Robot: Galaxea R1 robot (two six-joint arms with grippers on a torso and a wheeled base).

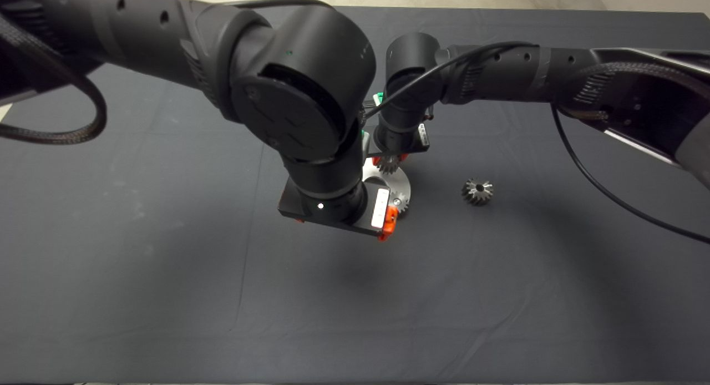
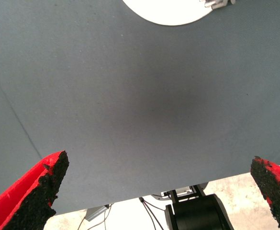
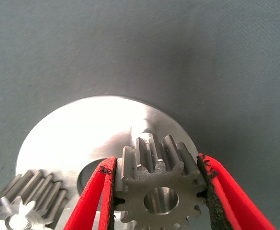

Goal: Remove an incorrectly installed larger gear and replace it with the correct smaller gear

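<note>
The larger gear, dark and cone-shaped, lies alone on the mat to the right of the round silver plate. My right gripper is shut on a smaller gear and holds it over the far part of the plate. In the right wrist view the fingers clamp this silver gear by its teeth just above the plate. Another small silver gear sits on the plate, also seen in the head view. My left gripper hovers open and empty at the plate's near edge.
The left wrist view shows the open fingers over bare mat, with the plate's edge beyond them. The left gripper hides part of the plate in the head view. A black cable hangs from the right arm.
</note>
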